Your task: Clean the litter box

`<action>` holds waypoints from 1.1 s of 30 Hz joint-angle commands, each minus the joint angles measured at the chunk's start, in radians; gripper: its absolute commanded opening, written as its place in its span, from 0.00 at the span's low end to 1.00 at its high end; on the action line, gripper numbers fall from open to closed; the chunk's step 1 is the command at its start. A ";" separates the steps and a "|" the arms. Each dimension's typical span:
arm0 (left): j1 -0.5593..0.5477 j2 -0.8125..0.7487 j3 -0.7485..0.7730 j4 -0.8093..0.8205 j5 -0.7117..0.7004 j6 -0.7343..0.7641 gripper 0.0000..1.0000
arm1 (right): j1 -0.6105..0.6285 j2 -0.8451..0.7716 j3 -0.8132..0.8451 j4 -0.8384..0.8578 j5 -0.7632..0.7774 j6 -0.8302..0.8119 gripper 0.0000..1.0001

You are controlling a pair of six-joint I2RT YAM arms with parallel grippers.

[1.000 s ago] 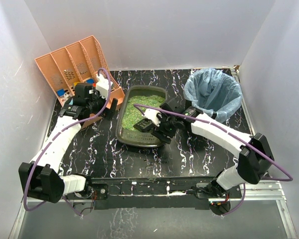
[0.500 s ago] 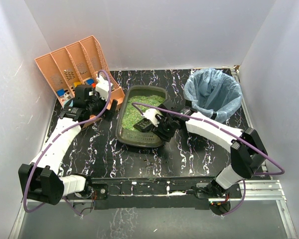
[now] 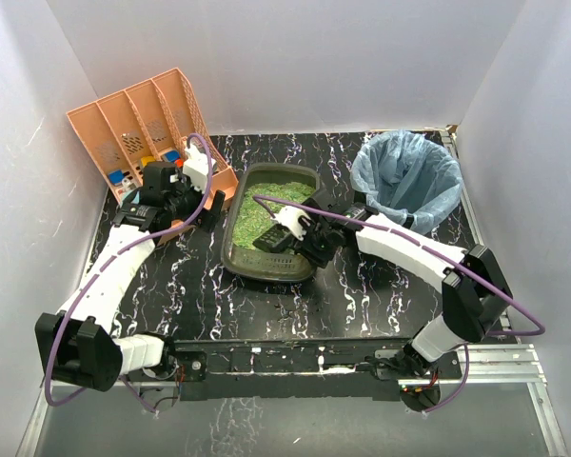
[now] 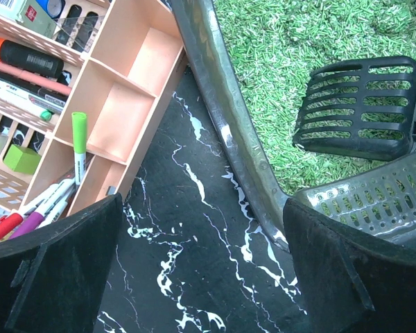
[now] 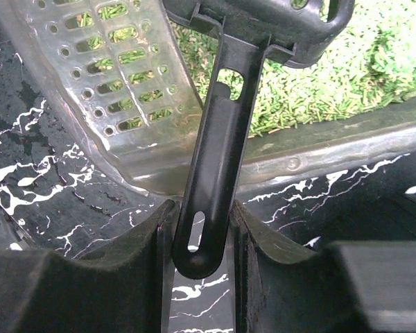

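Observation:
The litter box (image 3: 232, 249) is a dark olive-grey tray at the table's middle, filled with green litter (image 3: 252, 211). My right gripper (image 3: 305, 240) is at the box's near right rim and is shut on the handle of a black slotted scoop (image 3: 271, 240). In the right wrist view the handle (image 5: 211, 180) sits clamped between the fingers of the right gripper (image 5: 201, 239), above the rim (image 5: 333, 149). The scoop head (image 4: 364, 107) lies low over the litter (image 4: 277, 48); I cannot tell if it touches. My left gripper (image 3: 202, 208) is open and empty over bare table, left of the box; it also shows in the left wrist view (image 4: 201, 277).
A peach-orange slotted organiser (image 3: 138, 129) with pens stands at the back left, close beside my left gripper; it also shows in the left wrist view (image 4: 132, 97). A black bin with a pale blue liner (image 3: 406, 176) stands at the back right. A grey perforated panel (image 5: 118, 83) sits at the box's near end.
The right arm has shifted slightly left and its gripper has closed on the scoop, whose head sits at the same place in the box. The left arm has not moved.

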 commanded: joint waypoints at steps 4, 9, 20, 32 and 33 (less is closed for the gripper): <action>0.005 0.015 0.046 -0.002 0.040 -0.003 0.97 | -0.002 -0.114 0.055 0.032 0.057 -0.015 0.10; 0.005 0.025 0.062 -0.013 0.057 -0.009 0.97 | -0.034 -0.154 0.062 0.083 0.035 0.025 0.08; 0.006 0.074 0.121 -0.011 0.159 -0.096 0.97 | -0.148 -0.149 0.085 0.164 -0.108 0.174 0.08; 0.006 0.123 0.279 0.075 0.325 -0.420 0.97 | -0.286 -0.085 0.311 0.296 -0.295 0.445 0.08; 0.006 0.129 0.306 0.078 0.331 -0.446 0.97 | -0.287 -0.068 0.345 0.302 -0.286 0.465 0.08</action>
